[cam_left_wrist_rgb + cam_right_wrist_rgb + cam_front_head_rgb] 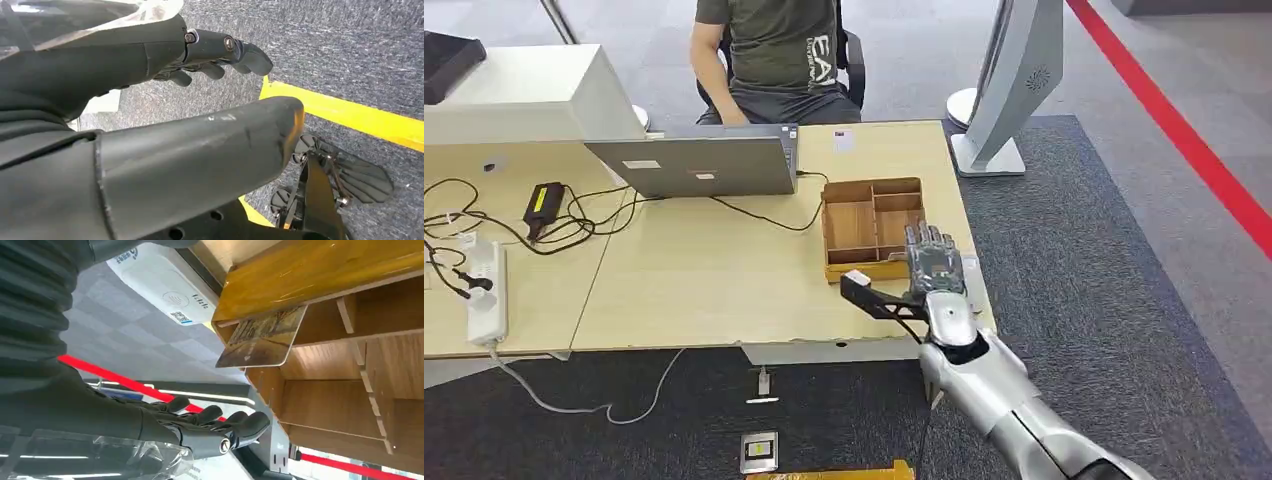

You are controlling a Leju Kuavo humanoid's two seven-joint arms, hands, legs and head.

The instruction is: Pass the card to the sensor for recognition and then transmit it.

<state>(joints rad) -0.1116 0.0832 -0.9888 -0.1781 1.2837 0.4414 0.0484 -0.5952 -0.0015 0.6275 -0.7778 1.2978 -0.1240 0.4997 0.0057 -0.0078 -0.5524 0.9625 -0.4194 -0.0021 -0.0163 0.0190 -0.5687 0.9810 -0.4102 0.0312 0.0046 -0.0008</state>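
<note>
Reaching over the table's (724,280) near corner, the right hand (932,262) hovers beside the wooden organizer (872,228), fingers spread and holding nothing, probably lined up to take the card. From the right wrist, the card (262,337) leans tilted in one compartment of the organizer, one corner poking past the wall, easy to pinch; the white sensor (167,287) lies close by on the table. The head view shows both partly hidden behind the hand. Hanging low, the left hand (165,55) is empty above grey carpet, fingers loosely extended.
</note>
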